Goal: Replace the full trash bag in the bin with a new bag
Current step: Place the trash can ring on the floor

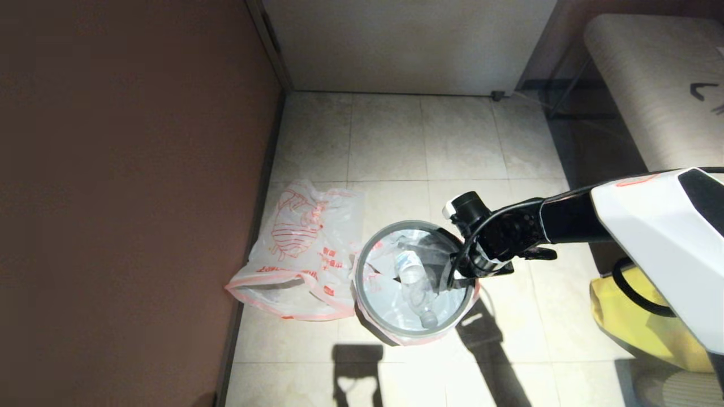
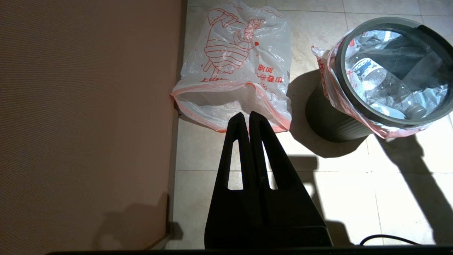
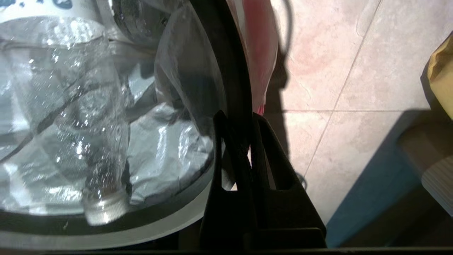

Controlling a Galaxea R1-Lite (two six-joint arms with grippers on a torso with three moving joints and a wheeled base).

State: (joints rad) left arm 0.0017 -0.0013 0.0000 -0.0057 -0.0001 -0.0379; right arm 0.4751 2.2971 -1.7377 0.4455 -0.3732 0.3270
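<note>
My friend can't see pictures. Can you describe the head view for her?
The right gripper is shut on the rim of the bin, which holds the full trash bag and a plastic bottle. The new bag lies flat on the tiles beside it.

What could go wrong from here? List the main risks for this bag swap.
1. The right gripper is shut on the bin's rim, perhaps catching hoop with the full trash bag; lifting could tip the bin.
2. A plastic bottle lies loose inside; a tilt could spill it.
3. The new bag lies right beside the bin, so a dragged bin could crumple it.
</note>
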